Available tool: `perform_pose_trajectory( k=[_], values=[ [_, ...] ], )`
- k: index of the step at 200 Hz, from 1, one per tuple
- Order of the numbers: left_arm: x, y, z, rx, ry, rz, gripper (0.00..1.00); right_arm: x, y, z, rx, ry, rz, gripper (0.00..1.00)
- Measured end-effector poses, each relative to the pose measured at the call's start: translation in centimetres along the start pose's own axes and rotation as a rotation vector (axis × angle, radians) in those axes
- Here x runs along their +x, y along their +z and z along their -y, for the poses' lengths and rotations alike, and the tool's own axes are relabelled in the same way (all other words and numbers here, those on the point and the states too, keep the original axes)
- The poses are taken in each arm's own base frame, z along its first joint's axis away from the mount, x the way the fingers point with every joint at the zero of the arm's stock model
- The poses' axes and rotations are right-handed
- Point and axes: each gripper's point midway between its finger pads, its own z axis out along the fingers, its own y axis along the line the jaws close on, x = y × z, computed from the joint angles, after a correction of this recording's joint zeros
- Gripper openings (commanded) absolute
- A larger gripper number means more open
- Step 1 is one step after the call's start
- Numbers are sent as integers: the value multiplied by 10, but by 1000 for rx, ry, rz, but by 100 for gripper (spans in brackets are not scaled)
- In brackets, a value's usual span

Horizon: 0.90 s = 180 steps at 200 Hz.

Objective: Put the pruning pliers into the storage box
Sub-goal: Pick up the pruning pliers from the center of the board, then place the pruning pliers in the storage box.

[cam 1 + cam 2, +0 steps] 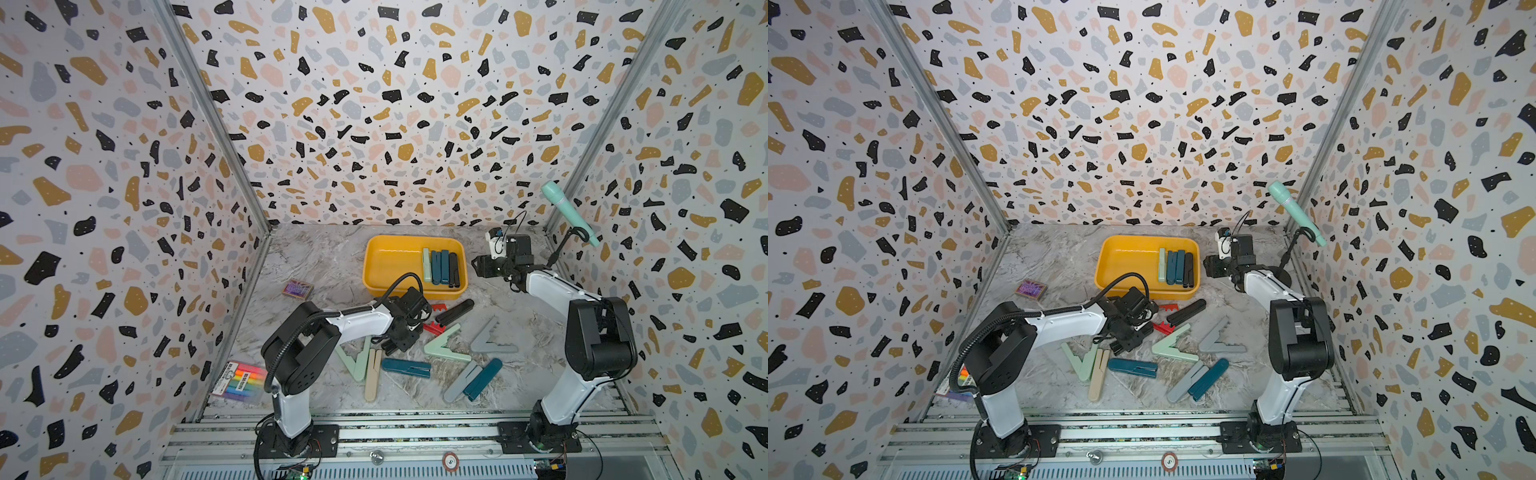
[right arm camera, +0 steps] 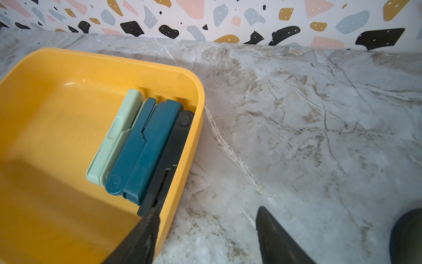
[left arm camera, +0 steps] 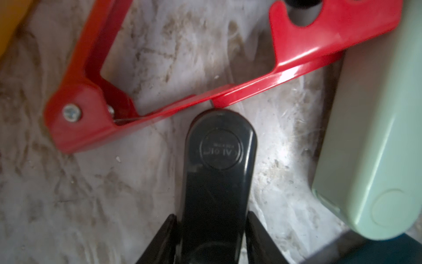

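The yellow storage box (image 1: pixel 388 266) (image 2: pixel 57 114) stands at the back middle. A mint, two teal and a black pruning pliers (image 1: pixel 440 266) (image 2: pixel 146 146) lie in a row along its right wall. My left gripper (image 1: pixel 401 336) (image 3: pixel 211 214) is down on the table in front of the box, closing on a black pruning pliers (image 3: pixel 219 171) that points at the open red pliers (image 1: pixel 436 318) (image 3: pixel 96 128). Around it lie loose black (image 1: pixel 455 311), mint (image 1: pixel 444 347), grey (image 1: pixel 490 340), teal (image 1: pixel 405 368) and beige (image 1: pixel 372 374) pliers. Just right of the box, my right gripper (image 1: pixel 480 266) (image 2: pixel 207 211) hangs open and holds nothing.
A mint microphone (image 1: pixel 567 212) on a black stand occupies the back right corner. A small purple card box (image 1: pixel 297 289) lies left of the yellow box, and a pack of markers (image 1: pixel 241 380) lies at the front left. Patterned walls close three sides.
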Motion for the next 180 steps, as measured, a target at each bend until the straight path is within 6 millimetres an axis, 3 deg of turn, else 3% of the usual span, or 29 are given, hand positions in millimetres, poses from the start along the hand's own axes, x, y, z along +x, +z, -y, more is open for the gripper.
perform_pose_trajectory(
  k=[59, 97, 125, 150, 164, 180],
  values=[
    [2, -6, -3, -4, -29, 3, 22, 0, 0, 1, 1, 8, 0, 69],
    [-12, -42, -12, -24, -72, 85, 17, 0, 0, 0, -2, 13, 0, 69],
    [-46, -91, -34, -46, -136, 236, 18, 0, 0, -1, -10, 21, 1, 69],
    [-85, -137, -77, -93, -255, 396, 20, -1, 0, -4, -24, 35, 4, 69],
    [-108, -154, -103, -129, -315, 458, 19, -2, 0, -6, -33, 40, 8, 69],
    [-139, -160, -131, -165, -374, 505, 18, -2, 1, -10, -41, 46, 8, 69]
  ],
)
